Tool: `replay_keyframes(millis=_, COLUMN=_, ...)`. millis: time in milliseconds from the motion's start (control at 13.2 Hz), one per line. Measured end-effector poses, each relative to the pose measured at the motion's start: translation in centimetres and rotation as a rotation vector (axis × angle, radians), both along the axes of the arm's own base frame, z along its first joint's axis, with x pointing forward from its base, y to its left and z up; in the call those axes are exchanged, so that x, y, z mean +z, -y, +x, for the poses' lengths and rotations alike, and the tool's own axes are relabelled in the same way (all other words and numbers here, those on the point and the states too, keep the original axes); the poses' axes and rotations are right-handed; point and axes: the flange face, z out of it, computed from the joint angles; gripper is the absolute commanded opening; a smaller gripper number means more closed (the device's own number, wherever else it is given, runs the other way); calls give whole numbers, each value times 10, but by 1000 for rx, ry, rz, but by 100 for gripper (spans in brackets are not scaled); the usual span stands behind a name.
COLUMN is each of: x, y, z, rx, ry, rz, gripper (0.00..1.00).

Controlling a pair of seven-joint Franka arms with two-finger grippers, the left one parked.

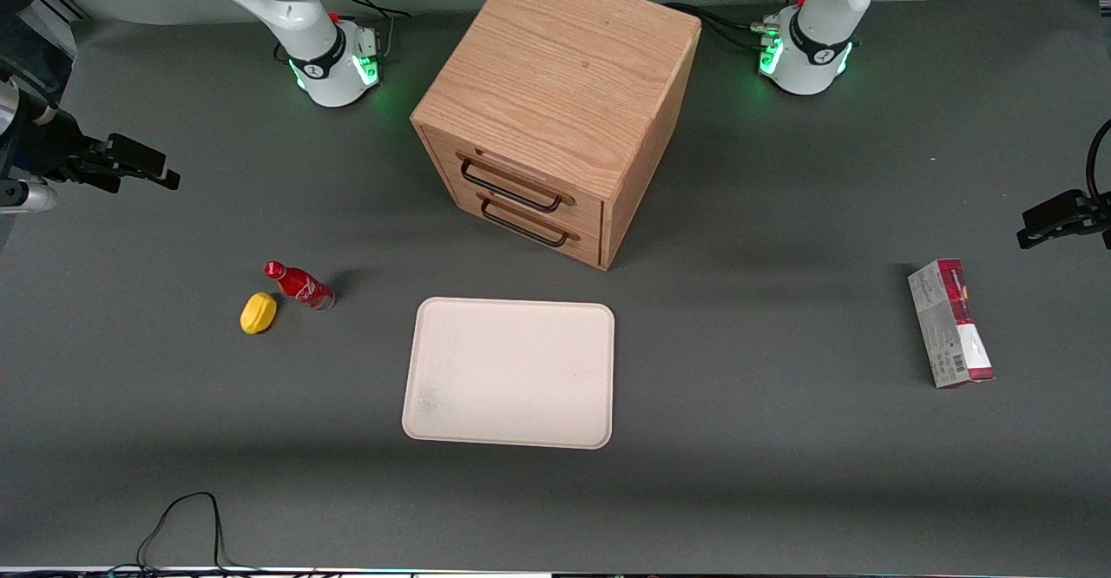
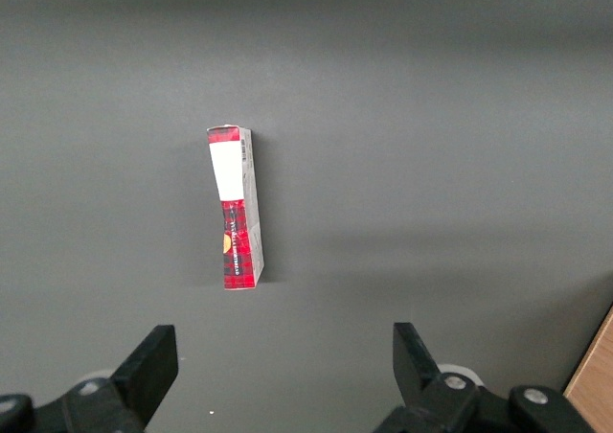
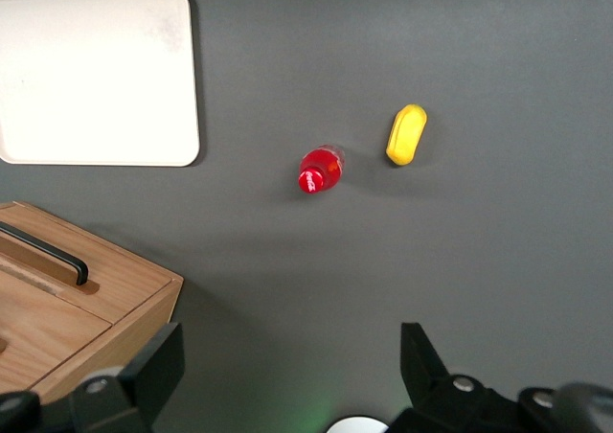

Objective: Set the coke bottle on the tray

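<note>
The coke bottle, small and red with a red cap, stands on the dark table beside a yellow lemon-shaped object, toward the working arm's end. It also shows from above in the right wrist view. The pale cream tray lies flat and bare near the table's middle, nearer the front camera than the wooden cabinet; it shows in the right wrist view too. My right gripper hangs well above the table, apart from the bottle and farther from the front camera than it. Its jaws stand wide open and empty.
The yellow lemon-shaped object lies close beside the bottle. A wooden two-drawer cabinet stands mid-table, drawers shut. A red-and-grey carton lies toward the parked arm's end. A black cable loops at the near edge.
</note>
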Motion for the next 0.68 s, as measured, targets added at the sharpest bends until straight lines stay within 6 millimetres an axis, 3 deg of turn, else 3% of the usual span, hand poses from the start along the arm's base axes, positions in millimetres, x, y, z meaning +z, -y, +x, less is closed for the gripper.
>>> replay_keyframes(millis=684, x=-4, y=6, z=1, rx=9, ry=-14, rz=-61, gripper=100)
